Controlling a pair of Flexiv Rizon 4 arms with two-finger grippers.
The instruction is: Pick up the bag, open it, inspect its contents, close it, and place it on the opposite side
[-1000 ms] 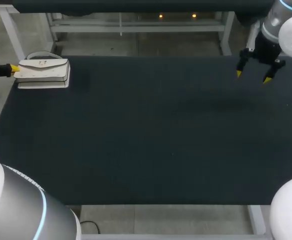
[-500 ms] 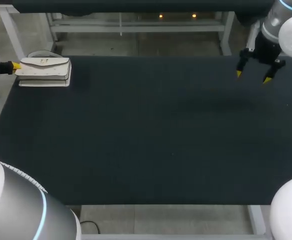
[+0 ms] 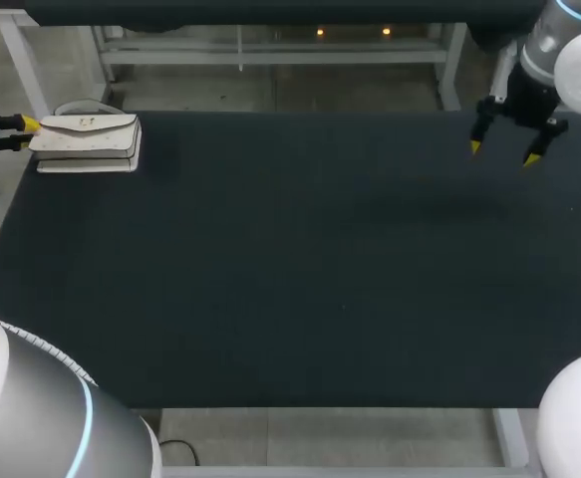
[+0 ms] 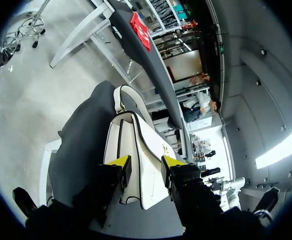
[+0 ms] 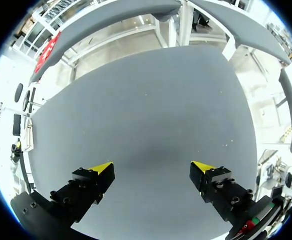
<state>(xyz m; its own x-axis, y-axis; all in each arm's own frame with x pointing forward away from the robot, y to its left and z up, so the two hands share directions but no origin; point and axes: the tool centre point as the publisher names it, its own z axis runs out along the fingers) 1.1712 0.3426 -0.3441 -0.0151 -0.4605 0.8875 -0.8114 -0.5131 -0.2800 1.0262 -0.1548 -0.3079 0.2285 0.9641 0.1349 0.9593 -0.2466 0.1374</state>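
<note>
A white handbag (image 3: 89,142) with a flap and a looped handle lies flat at the far left corner of the black table (image 3: 290,269). My left gripper (image 3: 28,132) is at the bag's left end, coming in from beyond the table's edge. In the left wrist view the bag (image 4: 138,140) has its end between the spread yellow fingers of the left gripper (image 4: 146,163), which stands open. My right gripper (image 3: 503,153) hovers open over the far right of the table with nothing between its fingers (image 5: 151,168).
The bag lies close to the table's left and far edges. A white frame rail (image 3: 270,55) runs beyond the far edge.
My left gripper's fingers have spread apart at the bag's end, letting go of it. The bag shifted very slightly to the right before that. The right arm has not moved.
</note>
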